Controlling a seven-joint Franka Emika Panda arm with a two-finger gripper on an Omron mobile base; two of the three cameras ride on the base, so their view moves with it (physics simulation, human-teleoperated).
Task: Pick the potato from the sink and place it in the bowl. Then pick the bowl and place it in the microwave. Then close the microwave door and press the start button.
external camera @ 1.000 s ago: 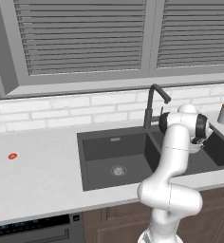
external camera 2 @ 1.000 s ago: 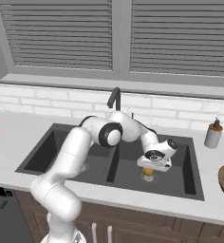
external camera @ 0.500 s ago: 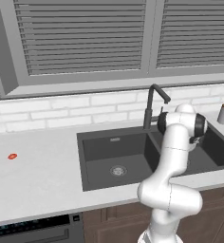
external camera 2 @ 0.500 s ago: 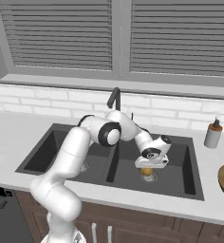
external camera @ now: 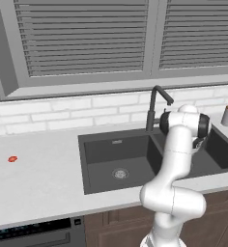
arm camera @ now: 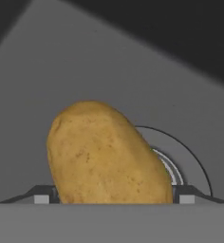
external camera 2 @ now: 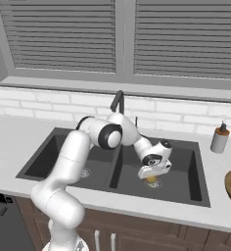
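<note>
Dark sink right basin, jaws spread wide either side of the potato, grip uncertain

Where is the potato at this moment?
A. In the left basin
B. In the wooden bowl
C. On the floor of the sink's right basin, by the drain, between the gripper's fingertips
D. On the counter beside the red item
C: the hand view shows the potato between the two fingertips beside the round drain, and the right base view has the gripper down in the sink's right basin.
</note>
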